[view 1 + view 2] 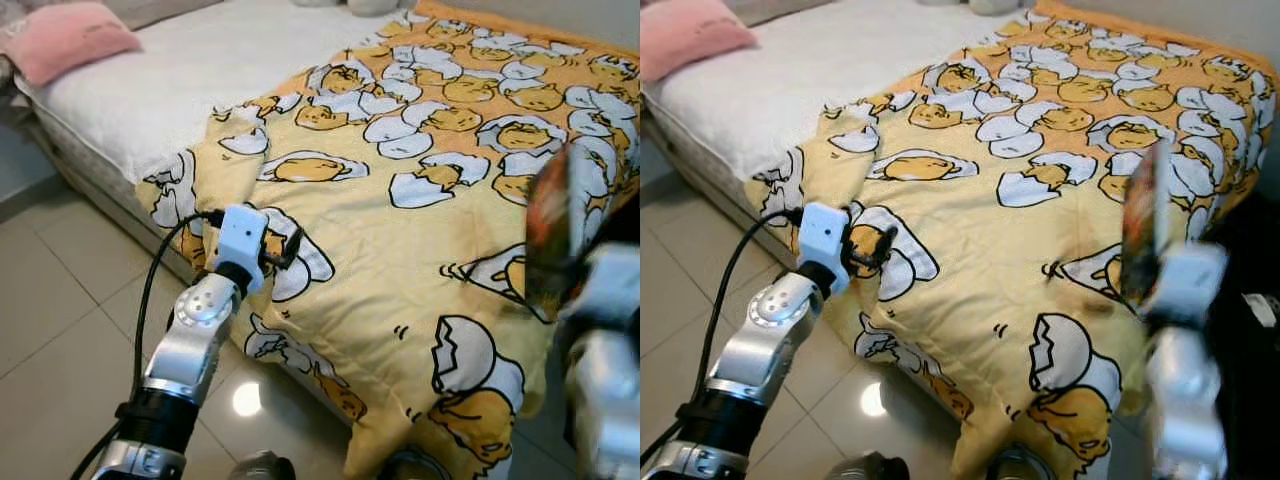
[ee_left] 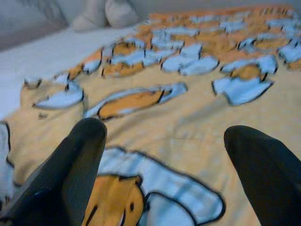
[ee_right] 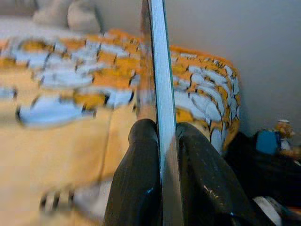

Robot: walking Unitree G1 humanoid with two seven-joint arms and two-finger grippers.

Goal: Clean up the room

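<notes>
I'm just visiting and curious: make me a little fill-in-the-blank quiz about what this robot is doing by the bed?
1. The right gripper is shut on a thin flat ____.
2. The left gripper hovers over the blanket with its fingers ____.
3. The pillow at the far end of the bed is ____ in colour.
4. The blanket's cartoon print shows cracked ____.

Missing words: book; open; pink; eggs
</notes>
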